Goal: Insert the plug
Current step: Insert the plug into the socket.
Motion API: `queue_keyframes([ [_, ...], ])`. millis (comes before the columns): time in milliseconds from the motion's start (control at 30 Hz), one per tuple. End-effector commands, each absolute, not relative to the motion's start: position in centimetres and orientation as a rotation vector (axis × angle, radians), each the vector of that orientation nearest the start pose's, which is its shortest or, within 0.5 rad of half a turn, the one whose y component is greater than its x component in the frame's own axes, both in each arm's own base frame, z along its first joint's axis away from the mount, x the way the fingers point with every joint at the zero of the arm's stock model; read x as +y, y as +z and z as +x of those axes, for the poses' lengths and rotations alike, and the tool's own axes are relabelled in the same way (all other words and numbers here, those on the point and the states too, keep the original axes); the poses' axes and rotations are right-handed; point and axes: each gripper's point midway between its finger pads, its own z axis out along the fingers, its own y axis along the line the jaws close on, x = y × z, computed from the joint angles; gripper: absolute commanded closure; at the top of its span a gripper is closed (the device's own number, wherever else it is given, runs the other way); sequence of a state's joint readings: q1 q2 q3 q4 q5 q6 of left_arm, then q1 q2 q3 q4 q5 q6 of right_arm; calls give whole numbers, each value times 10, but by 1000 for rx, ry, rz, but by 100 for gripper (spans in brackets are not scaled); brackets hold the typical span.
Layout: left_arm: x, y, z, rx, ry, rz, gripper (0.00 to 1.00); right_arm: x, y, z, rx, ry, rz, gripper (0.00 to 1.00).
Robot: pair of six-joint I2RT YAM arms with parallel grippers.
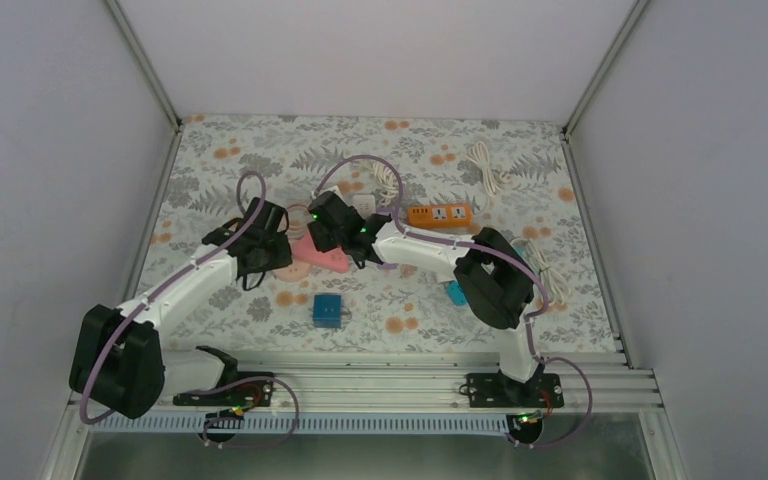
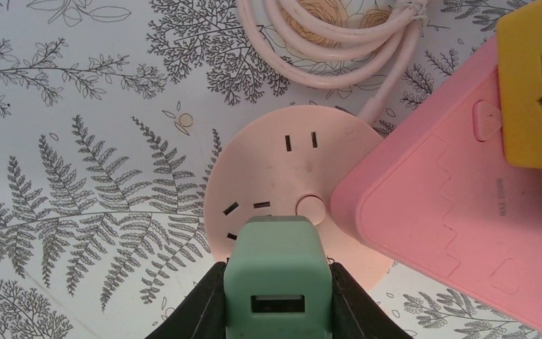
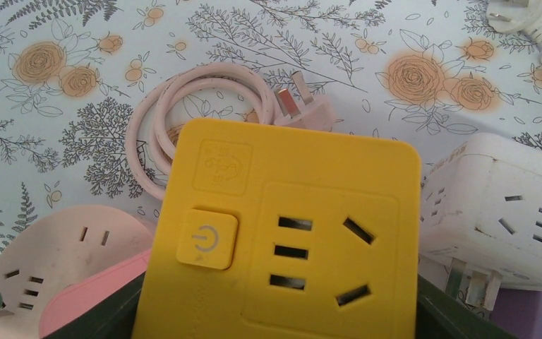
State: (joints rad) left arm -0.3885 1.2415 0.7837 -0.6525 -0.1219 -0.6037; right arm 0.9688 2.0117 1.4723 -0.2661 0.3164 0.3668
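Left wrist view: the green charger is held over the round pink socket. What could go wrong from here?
Held by the left end effector, the green charger hides the slots beneath it, so its prongs may miss and shove the round pink socket sideways.
The pink power strip overlaps that socket's edge, with the right end effector holding the yellow adapter close by; pressing either could tilt the other.

A power symbol is being displayed on the square button [image 3: 207, 239] of the yellow socket cube [image 3: 324, 191]. An embossed emblem [image 3: 222, 166] is being shown above it, but it cannot be read. On the pink power strip [image 2: 430, 212], small sideways print beginning "MAX" is being shown; the rest is too small to read.
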Motion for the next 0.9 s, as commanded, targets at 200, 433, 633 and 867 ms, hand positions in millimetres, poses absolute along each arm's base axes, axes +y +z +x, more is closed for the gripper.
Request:
queue_keyframes([
  [200, -80, 81, 289, 2662, -74, -302, 91, 410, 117, 355, 2227, 241, -506, 39],
  [433, -81, 72, 292, 2676, -66, -291, 91, 409, 118, 353, 2226, 244, -507, 39],
  [633, -80, 64, 288, 2703, -56, -302, 91, 408, 118, 354, 2227, 242, -502, 39],
  [867, -75, 42, 276, 2772, 8, -313, 91, 405, 113, 353, 2235, 232, -483, 39],
])
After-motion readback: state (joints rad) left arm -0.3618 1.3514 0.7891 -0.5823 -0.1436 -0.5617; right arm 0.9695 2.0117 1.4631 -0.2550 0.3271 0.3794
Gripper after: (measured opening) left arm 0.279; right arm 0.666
